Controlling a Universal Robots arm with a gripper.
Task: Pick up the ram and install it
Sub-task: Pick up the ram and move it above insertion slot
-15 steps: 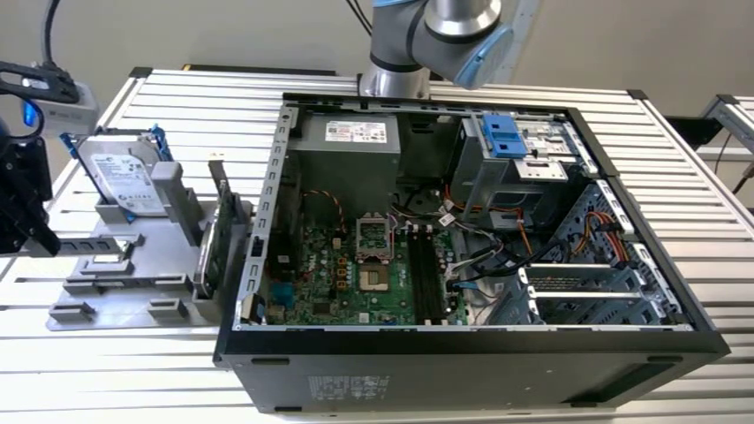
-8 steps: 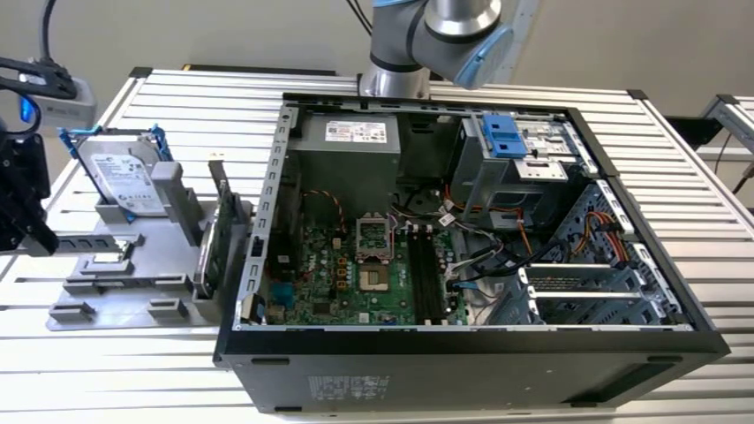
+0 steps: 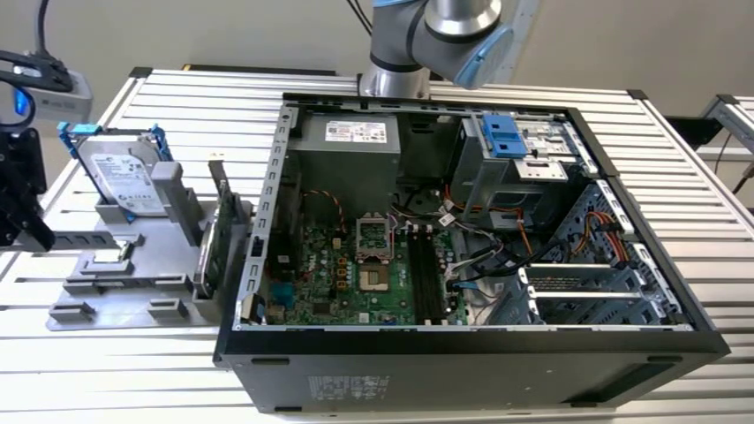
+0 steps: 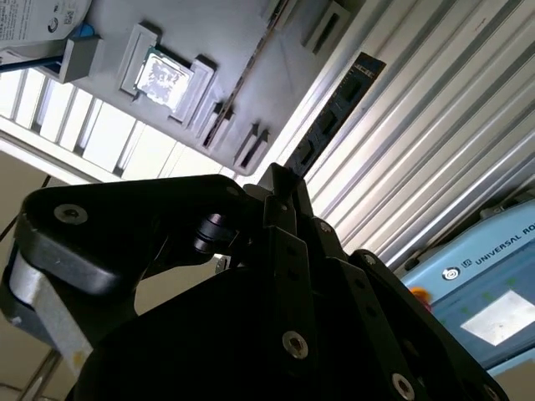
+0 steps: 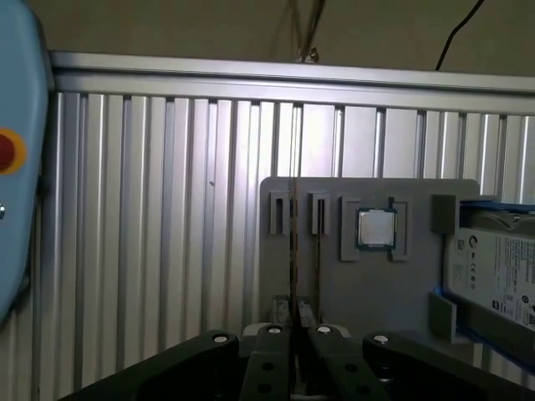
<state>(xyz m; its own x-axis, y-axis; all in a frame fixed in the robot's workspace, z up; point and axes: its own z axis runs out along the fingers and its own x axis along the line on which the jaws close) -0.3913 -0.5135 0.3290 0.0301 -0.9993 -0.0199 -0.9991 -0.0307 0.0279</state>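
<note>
Slatted metal table; gripper pinches ram at one end; likely light, stiff, fragile; hold board edges, not chips.

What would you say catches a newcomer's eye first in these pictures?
The open computer case dominates the exterior view, lying on the slatted table with its green motherboard exposed. On that view's left, a grey holder carries a silver hard drive. In the second wrist view, the black gripper has its jaws closed on the thin ram stick.
</note>
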